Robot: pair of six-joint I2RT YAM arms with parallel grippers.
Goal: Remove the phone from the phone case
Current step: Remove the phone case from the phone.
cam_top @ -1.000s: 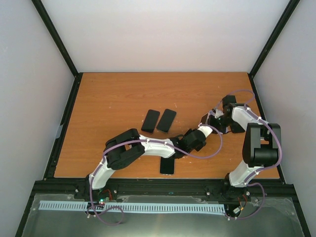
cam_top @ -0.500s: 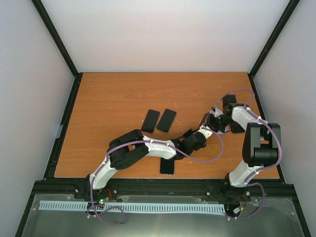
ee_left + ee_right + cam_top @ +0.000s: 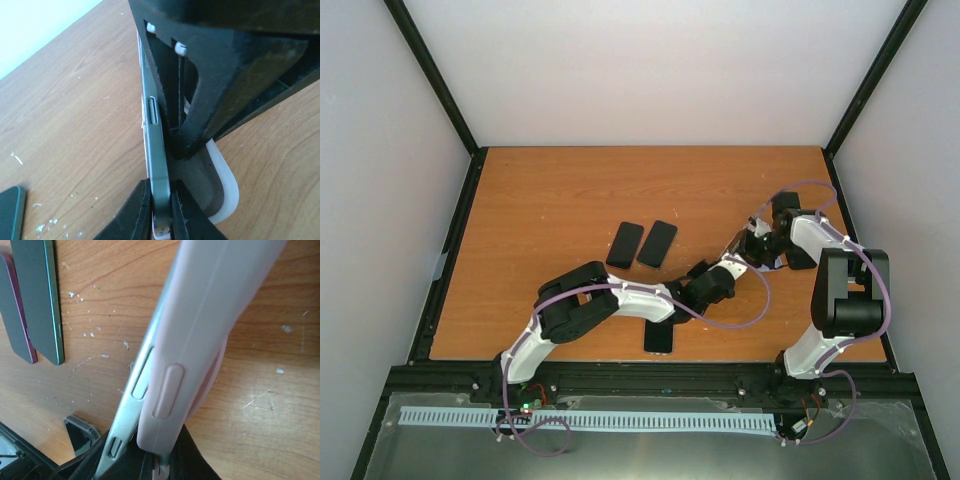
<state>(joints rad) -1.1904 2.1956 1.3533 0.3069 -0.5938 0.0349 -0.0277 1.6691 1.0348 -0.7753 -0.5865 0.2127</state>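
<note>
The phone point(image 3: 159, 165) is a slim grey-green slab standing on edge above the table, partly peeled out of its pale pink case point(image 3: 200, 335). My left gripper point(image 3: 161, 194) is shut on the phone's bare lower edge. In the left wrist view the case point(image 3: 227, 186) bulges away to the right of the phone. My right gripper point(image 3: 161, 456) is shut on the case's end, with the phone's side point(image 3: 131, 407) splayed off to the left. Seen from above, the left gripper point(image 3: 726, 263) and the right gripper point(image 3: 750, 246) meet at the table's right.
Two dark phones point(image 3: 625, 244) point(image 3: 657, 243) lie side by side at mid-table, and they also show in the right wrist view point(image 3: 37, 300). A third dark phone point(image 3: 659, 336) lies near the front edge under the left arm. Black frame rails border the wooden table point(image 3: 540, 200).
The left gripper has closed onto the phone's edge. The left arm has shifted slightly. The right arm has hardly moved.
</note>
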